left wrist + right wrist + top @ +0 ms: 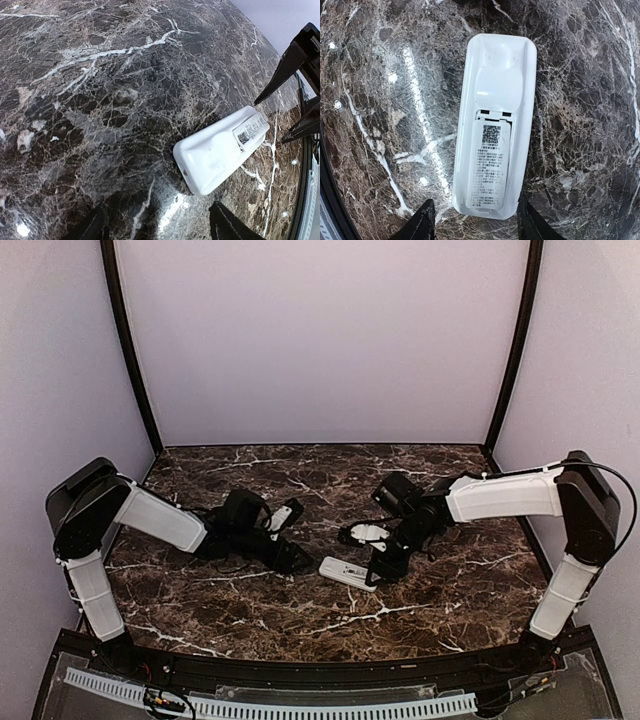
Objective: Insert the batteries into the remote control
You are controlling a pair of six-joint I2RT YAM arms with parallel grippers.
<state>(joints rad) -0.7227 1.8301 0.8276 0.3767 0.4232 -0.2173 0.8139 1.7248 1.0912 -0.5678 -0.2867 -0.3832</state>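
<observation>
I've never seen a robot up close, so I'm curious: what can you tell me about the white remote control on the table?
The remote control is a slim white glossy plastic bar with rounded corners, lying flat, back up, on the dark marble table. A cover with a printed label and square code fills one half. The right gripper hangs open astride that end, seemingly not touching.

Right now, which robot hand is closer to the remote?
Right. The right gripper is over one end of the remote, fingers either side; the left gripper sits off the other end.
</observation>
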